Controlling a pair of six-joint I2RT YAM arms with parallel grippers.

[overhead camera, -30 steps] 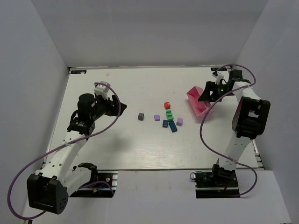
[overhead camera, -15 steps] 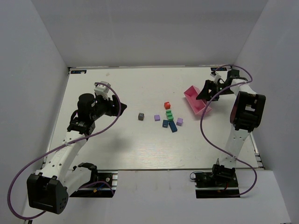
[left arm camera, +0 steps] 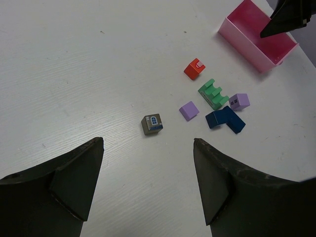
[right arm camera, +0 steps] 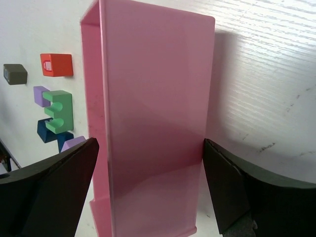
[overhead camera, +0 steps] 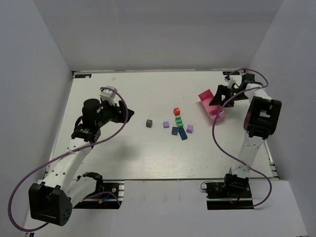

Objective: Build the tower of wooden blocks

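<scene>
Small painted cubes lie scattered flat mid-table, none stacked: red (overhead camera: 177,111), green (overhead camera: 179,121), two purple (overhead camera: 166,124) (overhead camera: 190,128), blue (overhead camera: 179,132), and a grey one (overhead camera: 148,123) apart to the left. The left wrist view shows the grey cube (left arm camera: 152,124) just ahead of my open left gripper (left arm camera: 148,140), which holds nothing. In the top view my left gripper (overhead camera: 121,112) hovers left of the cubes. My right gripper (right arm camera: 150,143) is wide open at the pink box (right arm camera: 153,113), its fingers at the rim and bottom edge of one long side. That box (overhead camera: 210,103) is right of the cubes.
White walls enclose the table on three sides. The right wall stands close behind the right arm (overhead camera: 259,113). A purple cable (overhead camera: 217,143) loops beside the right arm, and another cable (overhead camera: 29,177) loops along the left arm.
The right gripper has swung and tilted the pink box, moving its far end to the right. The left arm and the cubes have not moved.
</scene>
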